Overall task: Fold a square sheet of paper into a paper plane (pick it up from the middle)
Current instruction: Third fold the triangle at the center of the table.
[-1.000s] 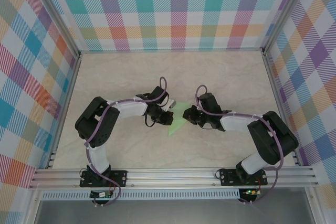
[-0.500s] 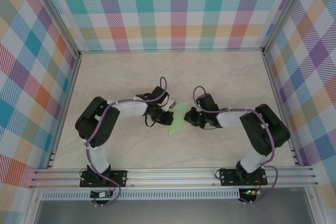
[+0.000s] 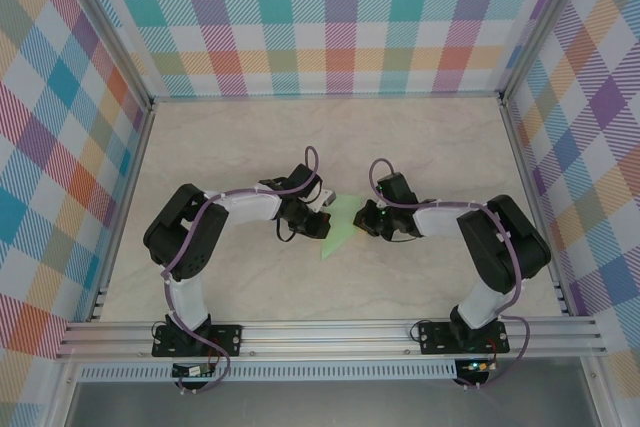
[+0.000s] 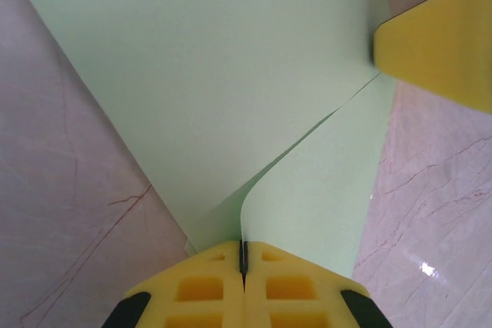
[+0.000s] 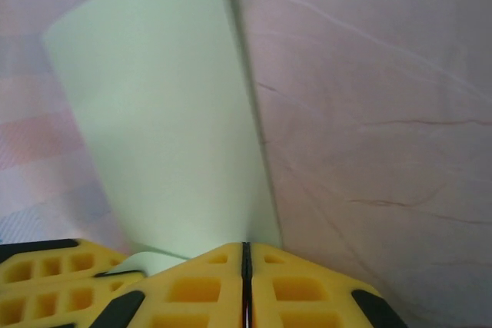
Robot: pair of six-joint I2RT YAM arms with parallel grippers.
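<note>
a pale green sheet of thin paper (image 3: 338,229) is lying near the middle of the cream, marble-veined table (image 3: 230,147), folded into a flat wedge that is narrowing to a point toward the table's near edge. its surface is looking smooth and matte, with one crisp fold line running across it and one flap lifting slightly off the layer below. the left gripper (image 4: 243,257) is sitting just left of the table's centre, at the paper's left side. its yellow plastic fingers, moulded with square pockets, are pressing tight together and pinching the raised flap edge, which is curving straight into the seam between them. the right gripper (image 5: 246,257) is facing the sheet from just right of the table's centre, its matching yellow fingers pressing together with no gap showing. the paper's long edge is running right up to their tips, but i cannot tell whether any paper is caught between them. one of those yellow fingertips (image 4: 438,36) is resting at the sheet's edge where the fold line is ending.
</note>
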